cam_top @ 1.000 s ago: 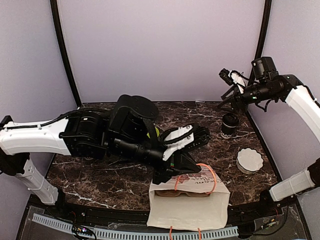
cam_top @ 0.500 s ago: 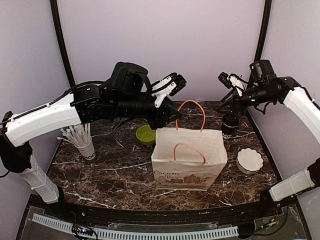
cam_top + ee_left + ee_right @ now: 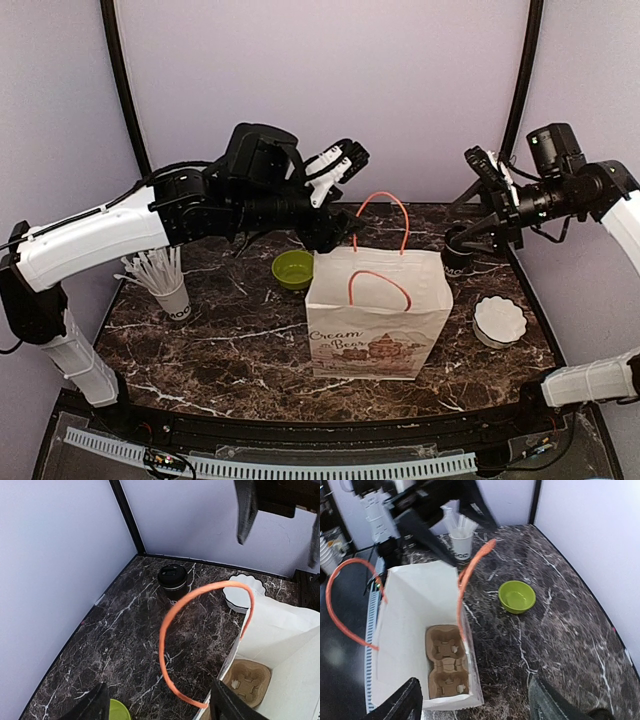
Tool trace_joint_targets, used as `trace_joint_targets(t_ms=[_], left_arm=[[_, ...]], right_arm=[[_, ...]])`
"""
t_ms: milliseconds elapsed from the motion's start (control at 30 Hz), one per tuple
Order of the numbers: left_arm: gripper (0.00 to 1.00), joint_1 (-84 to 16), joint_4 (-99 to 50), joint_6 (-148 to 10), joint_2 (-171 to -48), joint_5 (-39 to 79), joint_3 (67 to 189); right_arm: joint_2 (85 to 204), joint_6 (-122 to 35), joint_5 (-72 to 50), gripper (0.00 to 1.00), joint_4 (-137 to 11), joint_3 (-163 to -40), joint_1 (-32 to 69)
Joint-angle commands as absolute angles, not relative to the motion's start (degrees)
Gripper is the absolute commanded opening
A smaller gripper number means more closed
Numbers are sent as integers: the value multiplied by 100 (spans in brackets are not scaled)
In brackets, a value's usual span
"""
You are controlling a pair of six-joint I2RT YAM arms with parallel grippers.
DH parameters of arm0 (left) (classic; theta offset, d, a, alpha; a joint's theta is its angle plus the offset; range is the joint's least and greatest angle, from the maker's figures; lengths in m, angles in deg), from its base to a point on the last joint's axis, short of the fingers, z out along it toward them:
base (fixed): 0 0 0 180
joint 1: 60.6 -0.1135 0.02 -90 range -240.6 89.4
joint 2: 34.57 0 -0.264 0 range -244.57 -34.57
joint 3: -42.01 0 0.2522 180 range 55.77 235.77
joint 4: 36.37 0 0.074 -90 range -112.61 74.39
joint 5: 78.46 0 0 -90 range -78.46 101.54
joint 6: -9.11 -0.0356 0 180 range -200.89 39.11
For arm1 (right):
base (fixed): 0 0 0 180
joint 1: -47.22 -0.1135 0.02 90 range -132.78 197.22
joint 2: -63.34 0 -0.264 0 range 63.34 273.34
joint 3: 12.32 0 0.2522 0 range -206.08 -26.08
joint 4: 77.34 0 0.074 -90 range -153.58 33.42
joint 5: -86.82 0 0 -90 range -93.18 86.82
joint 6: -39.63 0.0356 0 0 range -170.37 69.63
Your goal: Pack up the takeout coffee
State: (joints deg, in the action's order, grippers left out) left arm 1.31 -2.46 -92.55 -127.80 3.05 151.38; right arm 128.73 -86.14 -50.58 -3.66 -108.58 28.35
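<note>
The takeout coffee [image 3: 459, 256], a black cup with its black lid on [image 3: 173, 580], stands at the back right of the table. My right gripper [image 3: 478, 236] hovers open high above the table, nothing between its fingers [image 3: 475, 702]. A white paper bag [image 3: 375, 315] with orange handles stands upright in the middle. A brown cup carrier [image 3: 446, 660] lies on its floor [image 3: 247, 677]. My left gripper [image 3: 338, 228] is open at the bag's back left corner. The rear orange handle [image 3: 167, 630] arches between its spread fingers [image 3: 155, 702], untouched.
A lime-green bowl [image 3: 293, 268] sits behind the bag's left side. A white printed cup of straws [image 3: 168, 285] stands at the far left. A white scalloped dish [image 3: 498, 320] lies right of the bag, in front of the coffee.
The bag lay flat at the front edge with my left gripper shut on its handle; it now stands upright mid-table and that gripper has opened. My right gripper moved across and slightly up and opened wider.
</note>
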Motion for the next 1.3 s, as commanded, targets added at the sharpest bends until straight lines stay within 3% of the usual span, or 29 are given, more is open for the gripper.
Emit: trace_joint_targets(t_ms=[0, 267, 433, 600, 733, 800, 833, 867, 900, 967, 1267], left_arm=[[71, -56, -341, -9093, -12413, 388, 15023], [73, -502, -299, -8903, -12748, 1918, 15378], [73, -701, -366, -8656, -13234, 1946, 15771], [68, -966, -413, -8477, -13654, 3077, 16031], [56, -1008, -400, -8379, -13928, 3604, 16383], [46, -1033, -334, -8358, -14069, 3675, 16577], [34, -1061, -308, -8355, -14116, 3714, 16645], [25, -1078, -252, -8353, -14197, 3818, 16795], [8, -1103, -192, -8353, -14223, 3875, 16859], [0, -1116, -127, -8329, -14245, 4056, 17040], [0, -1120, -235, -8109, -13715, 4118, 17244]], right_arm=[[12859, -9198, -5921, 80, 318, -10802, 2335], [13203, -8815, -5001, 86, 209, -11056, 704], [13737, -8465, -4515, 84, -46, -11362, -71], [14050, -8278, -4195, 71, -75, -11768, -486], [14133, -7991, -3705, 45, -270, -11906, -499], [14199, -7948, -3472, 33, -276, -11959, -499], [14231, -7934, -3405, 22, -260, -11993, -499], [14261, -7879, -3274, 3, -280, -12033, -495], [14284, -7793, -3151, 0, -327, -12071, -491], [14355, -7714, -2786, 0, -340, -12266, -461], [14425, -7856, -2974, 0, -239, -13490, -191]])
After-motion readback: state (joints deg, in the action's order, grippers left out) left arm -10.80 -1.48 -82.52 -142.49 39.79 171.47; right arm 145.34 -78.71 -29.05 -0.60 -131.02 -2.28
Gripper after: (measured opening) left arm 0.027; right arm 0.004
